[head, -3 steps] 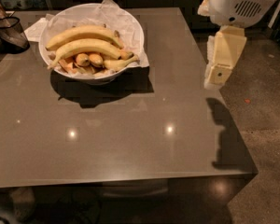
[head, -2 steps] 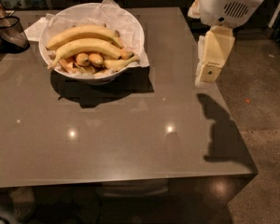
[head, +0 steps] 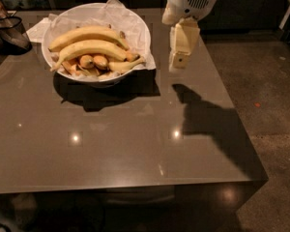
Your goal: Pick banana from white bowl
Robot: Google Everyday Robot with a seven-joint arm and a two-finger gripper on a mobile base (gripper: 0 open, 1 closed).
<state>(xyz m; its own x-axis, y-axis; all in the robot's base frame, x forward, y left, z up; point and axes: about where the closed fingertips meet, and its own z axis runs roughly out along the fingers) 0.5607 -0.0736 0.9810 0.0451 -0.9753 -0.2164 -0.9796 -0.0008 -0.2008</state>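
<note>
Bench first: a big, flat, shiny grey-brown bench holds everything. Near its far left side sits a wide round white bowl lined with crinkly white paper. To the right of the bowl, apart from it and up above the bench, hangs the robot's cream-coloured hand. Nothing is in it, and I cannot tell if it is open or shut. Inside the bowl lies the long, thin yellow banana, touching a fatter banana behind it and resting on small stubby bananas. It looks light, smooth and a bit soft, so a hard squeeze could bruise it. Its middle looks best to hold.
</note>
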